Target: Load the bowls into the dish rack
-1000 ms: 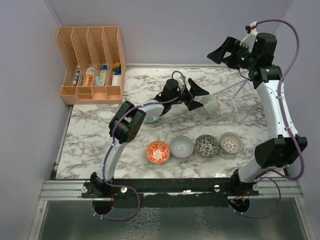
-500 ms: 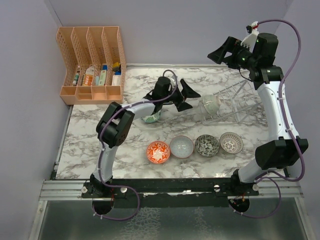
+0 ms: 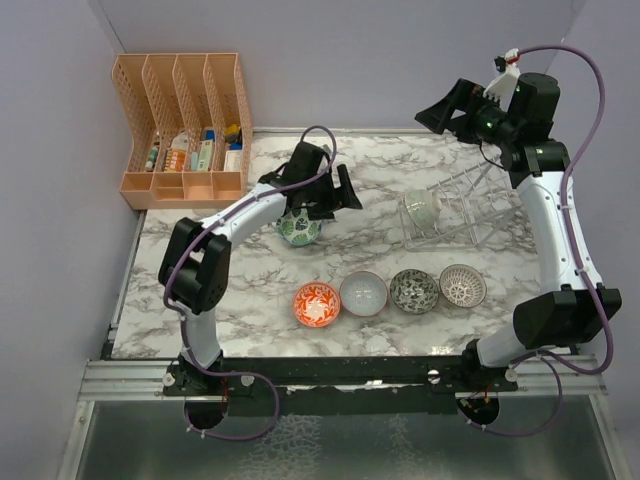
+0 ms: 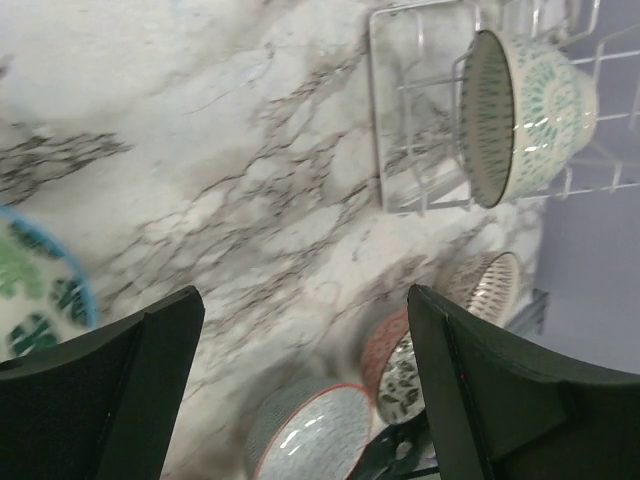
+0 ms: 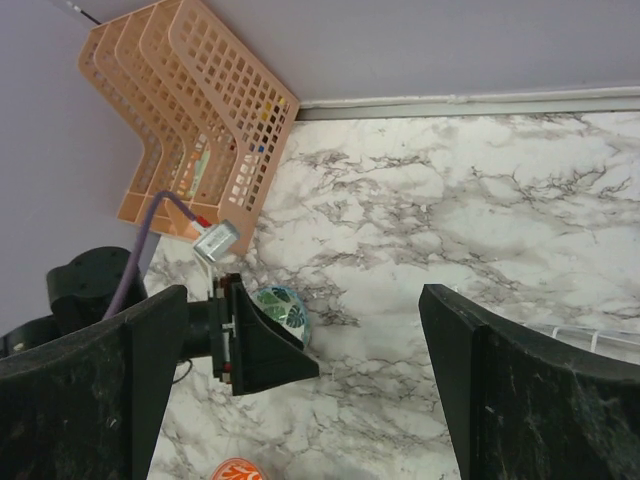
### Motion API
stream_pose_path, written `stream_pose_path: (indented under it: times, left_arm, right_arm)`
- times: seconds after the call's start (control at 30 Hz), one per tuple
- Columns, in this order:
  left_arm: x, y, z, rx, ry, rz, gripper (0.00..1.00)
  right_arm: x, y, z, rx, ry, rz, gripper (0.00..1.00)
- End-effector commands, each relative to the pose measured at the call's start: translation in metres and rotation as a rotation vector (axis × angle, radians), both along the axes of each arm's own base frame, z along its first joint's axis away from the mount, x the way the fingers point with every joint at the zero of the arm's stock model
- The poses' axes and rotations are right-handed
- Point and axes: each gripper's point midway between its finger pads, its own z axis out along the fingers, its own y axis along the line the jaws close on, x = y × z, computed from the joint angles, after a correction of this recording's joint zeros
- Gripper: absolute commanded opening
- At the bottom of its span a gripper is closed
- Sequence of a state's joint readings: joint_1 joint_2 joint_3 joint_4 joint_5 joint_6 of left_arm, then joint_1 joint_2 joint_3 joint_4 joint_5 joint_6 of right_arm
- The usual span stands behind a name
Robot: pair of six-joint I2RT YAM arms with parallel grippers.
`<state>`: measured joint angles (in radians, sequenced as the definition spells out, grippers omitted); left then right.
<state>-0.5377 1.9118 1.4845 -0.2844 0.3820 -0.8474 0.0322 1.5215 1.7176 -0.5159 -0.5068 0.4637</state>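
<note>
Found the left gripper (image 3: 322, 192) spread wide and empty close by the green-leaf bowl (image 3: 299, 229) on the table (image 3: 200, 280), well apart from the rack (image 3: 470, 205); judged that bowl light, stiff, slick and breakable, best pinched across its rim.

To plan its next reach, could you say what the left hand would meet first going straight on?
Probably bare marble table, between the green-leaf bowl and the dish rack; depth is unclear.
</note>
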Motion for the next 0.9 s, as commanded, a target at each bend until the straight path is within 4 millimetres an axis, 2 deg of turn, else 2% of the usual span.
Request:
stream_pose_path:
  times: [0.0,0.17,0.3,0.37,0.57,0.6,0.67,0.87]
  left_arm:
    - [-0.019,0.064,-0.004,0.326,-0.087,0.007,0.85]
    - [-0.032,0.091,-0.022,0.452,-0.087,0.017,0.83]
    - [-0.030,0.107,-0.038,0.551,-0.104,0.029,0.80]
    - [-0.032,0.114,-0.053,0.601,-0.094,0.019,0.79]
    - [-0.025,0.114,-0.065,0.650,-0.119,-0.021,0.78]
    - [-0.018,0.110,-0.060,0.644,-0.137,-0.022,0.78]
    - [-0.015,0.106,-0.063,0.647,-0.146,-0.037,0.78]
    - [-0.006,0.103,-0.078,0.673,-0.155,-0.054,0.78]
  right_arm:
    - [-0.011,0.004,0.010,0.022,-0.039,0.032,1.00]
    - [-0.016,0.006,0.007,0.034,-0.033,0.045,1.00]
    - [-0.020,0.007,0.004,0.041,-0.028,0.051,1.00]
    - [-0.022,0.008,0.003,0.044,-0.025,0.051,1.00]
    - [-0.027,0.007,0.004,0.044,-0.031,0.049,1.00]
    - [-0.028,0.007,0.005,0.045,-0.031,0.050,1.00]
    - [-0.028,0.007,0.005,0.045,-0.032,0.049,1.00]
    - [-0.028,0.007,0.006,0.046,-0.034,0.049,1.00]
